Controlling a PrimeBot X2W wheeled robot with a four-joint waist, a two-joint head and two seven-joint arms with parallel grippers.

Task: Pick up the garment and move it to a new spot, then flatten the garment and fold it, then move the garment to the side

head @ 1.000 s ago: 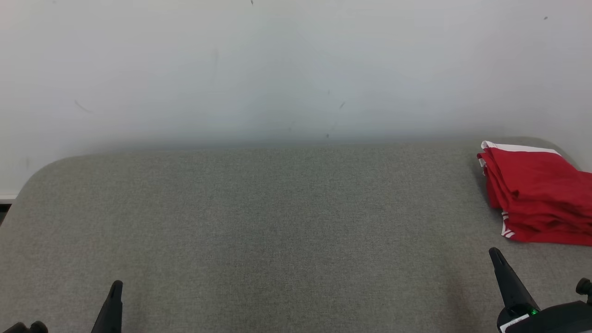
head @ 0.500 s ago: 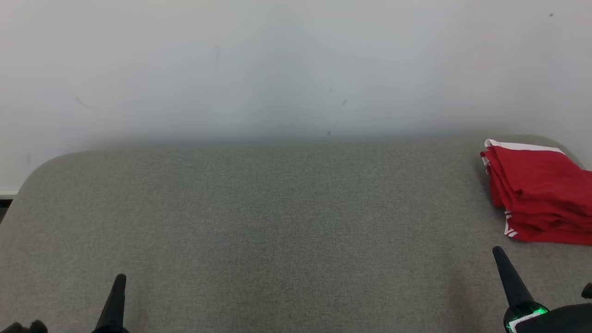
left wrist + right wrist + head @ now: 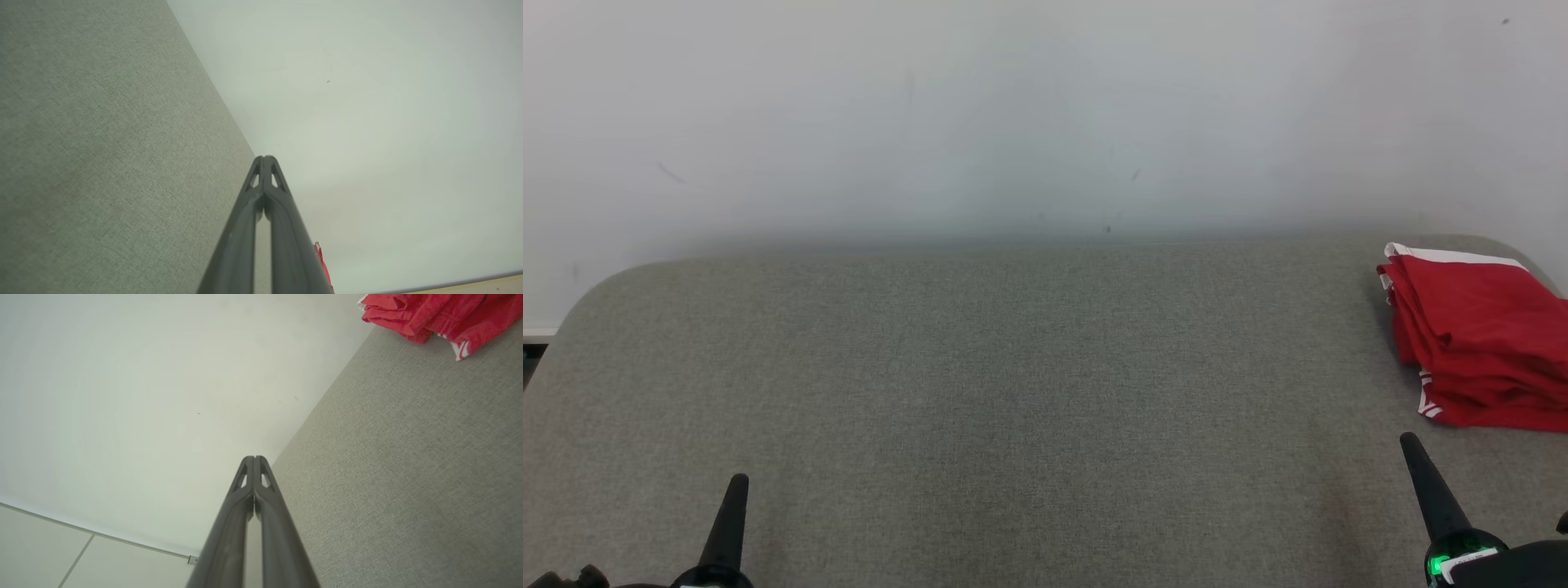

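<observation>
Folded red garment w/ white trim is lying at frame's right edge on grey fabric surface. Left gripper, lower left, & right gripper, lower right, are hovering w/ jaws pressed together, empty.

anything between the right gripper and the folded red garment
Nothing: only bare grey fabric surface lies between the right gripper and the red garment, per the head view.
</observation>
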